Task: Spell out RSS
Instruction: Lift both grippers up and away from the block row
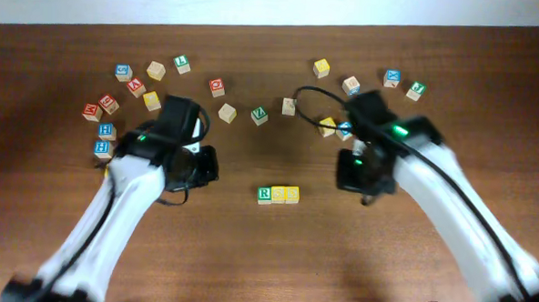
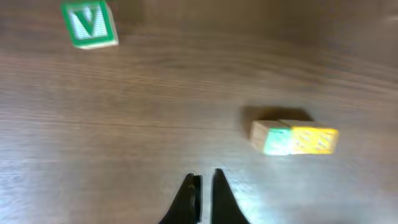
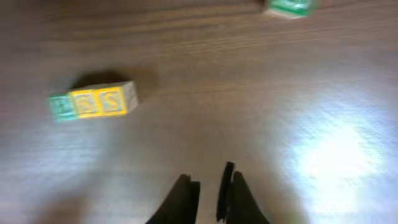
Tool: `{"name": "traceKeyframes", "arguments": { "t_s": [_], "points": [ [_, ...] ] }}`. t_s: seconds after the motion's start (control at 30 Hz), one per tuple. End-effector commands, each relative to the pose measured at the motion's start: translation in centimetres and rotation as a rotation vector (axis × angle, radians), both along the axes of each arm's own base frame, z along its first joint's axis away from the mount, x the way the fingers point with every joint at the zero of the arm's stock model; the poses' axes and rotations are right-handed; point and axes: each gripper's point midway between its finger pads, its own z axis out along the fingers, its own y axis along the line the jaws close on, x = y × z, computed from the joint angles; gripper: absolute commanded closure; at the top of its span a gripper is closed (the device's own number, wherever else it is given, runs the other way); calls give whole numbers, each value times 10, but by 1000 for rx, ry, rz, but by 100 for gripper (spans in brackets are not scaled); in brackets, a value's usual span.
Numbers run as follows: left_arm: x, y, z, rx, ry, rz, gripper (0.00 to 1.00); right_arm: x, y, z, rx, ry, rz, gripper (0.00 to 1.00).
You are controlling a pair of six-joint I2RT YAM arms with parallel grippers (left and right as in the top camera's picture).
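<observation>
Three letter cubes stand touching in a row at the table's middle: a green R, then a yellow S and a second yellow S. The right wrist view shows the same row at upper left, green R first, then both S cubes. In the left wrist view the row lies at right, seen from its long side. My left gripper hovers left of the row, shut and empty. My right gripper hovers right of it, its fingers slightly parted with nothing between them.
Loose letter cubes arc across the back: a cluster at far left, a green V cube behind the row, and another cluster at back right. A green cube shows at the right wrist view's top edge.
</observation>
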Motion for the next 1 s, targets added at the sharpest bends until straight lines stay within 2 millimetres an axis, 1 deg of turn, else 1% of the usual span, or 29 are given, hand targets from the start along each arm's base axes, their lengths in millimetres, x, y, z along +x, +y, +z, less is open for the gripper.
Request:
{"name": "traceKeyframes", "arguments": {
  "t_s": [0.0,0.03,0.07,0.1,0.23,0.3,0.37,0.47,0.6,0.7,0.97],
  "points": [
    [-7,9,37,11,-101,2,67,-29,-20,57,-3,-159,-4,74],
    [-11,11,40,18,-105,5,50,-41,-26,67,-3,-187,-7,51],
    [-13,13,42,23,-106,7,28,-51,-31,75,1,-210,-10,19],
    [-15,13,43,25,-107,8,1,-61,-35,82,7,-232,-12,2],
    [-19,14,42,29,-92,7,1,-99,-48,109,51,-344,-26,2],
    [-19,14,42,29,-92,7,1,-109,-52,116,66,-388,-28,2],
    [-18,14,42,28,-94,8,1,-119,-56,117,77,-418,-29,2],
    [-18,14,42,27,-96,8,1,-131,-62,110,79,-440,-55,2],
    [-17,14,43,26,-100,8,1,-137,-64,101,83,-434,-54,1],
    [-17,14,43,26,-100,8,1,-138,-61,100,98,-426,-47,2],
    [-17,14,43,26,-100,8,1,-138,-61,100,98,-426,-47,2]
  ]
}}
